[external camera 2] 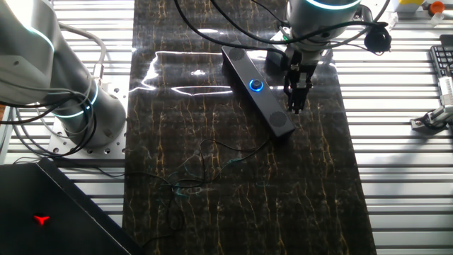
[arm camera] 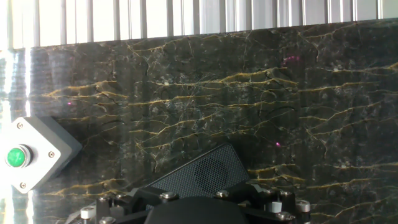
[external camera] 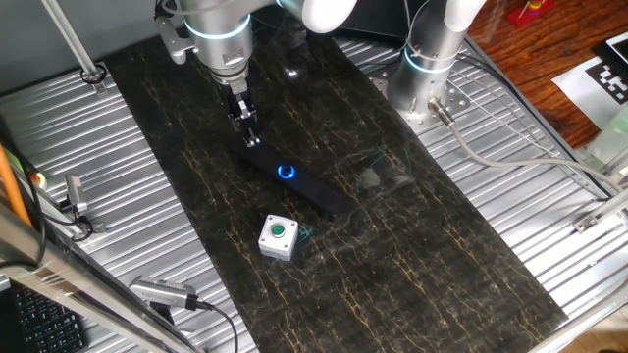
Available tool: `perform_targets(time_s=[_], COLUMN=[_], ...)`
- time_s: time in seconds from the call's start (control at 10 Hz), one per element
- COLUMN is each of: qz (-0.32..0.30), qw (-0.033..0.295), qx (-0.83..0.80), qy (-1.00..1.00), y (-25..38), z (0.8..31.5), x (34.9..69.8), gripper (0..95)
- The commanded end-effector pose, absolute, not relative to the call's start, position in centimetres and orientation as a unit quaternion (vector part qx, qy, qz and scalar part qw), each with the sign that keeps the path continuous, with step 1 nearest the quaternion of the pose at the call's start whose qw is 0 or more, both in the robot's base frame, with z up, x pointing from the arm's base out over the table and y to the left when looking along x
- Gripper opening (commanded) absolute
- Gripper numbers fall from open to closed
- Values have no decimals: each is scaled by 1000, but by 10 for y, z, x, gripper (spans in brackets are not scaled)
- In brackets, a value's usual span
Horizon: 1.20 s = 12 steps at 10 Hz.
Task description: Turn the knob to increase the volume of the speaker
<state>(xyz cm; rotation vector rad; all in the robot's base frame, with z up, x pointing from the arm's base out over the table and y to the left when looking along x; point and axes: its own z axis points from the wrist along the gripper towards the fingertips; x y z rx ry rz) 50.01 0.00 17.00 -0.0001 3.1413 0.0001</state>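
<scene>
While the speaker (external camera: 295, 179) lies flat on the dark marbled counter (external camera: 422, 245), its look is plain: long slim black bar w/ rounded ends, mesh grille at the end seen in hand view (arm camera: 208, 171). The knob (external camera: 286, 173) sits approx mid-bar, small round black dial w/ a bright blue ring; same glow shows in the other fixed view (external camera 2: 256, 86).

All places rel. to the speaker: the tool (external camera: 252, 130) hangs over one end of the bar, fingers pointing down, well above it; no contact. Nothing visibly held, but how far open it is can't be made out. A small grey box (external camera: 278, 237) w/ green button sits just beside the bar's other half, apart from it.

Hidden/unclear: hand view cuts off most of the speaker, knob out of frame there; tool fingertips not visible, only the mount at bottom edge. Grey box (arm camera: 31, 158) cut at left edge.
</scene>
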Motion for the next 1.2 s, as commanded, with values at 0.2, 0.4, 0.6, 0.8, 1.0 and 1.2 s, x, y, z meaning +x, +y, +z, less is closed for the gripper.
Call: perform_targets(time_s=[0.2,0.4,0.6,0.8,1.0,1.2], qz=[6,5,5,4,4,4], qw=[2,1,1,2,1,2], qx=[-56,-56,-56,-54,-54,-52], qy=[998,998,998,999,999,999], y=[0,0,0,0,0,0], z=[170,170,170,170,170,170], x=[500,500,500,500,500,500], gripper=[0,0,0,0,0,0])
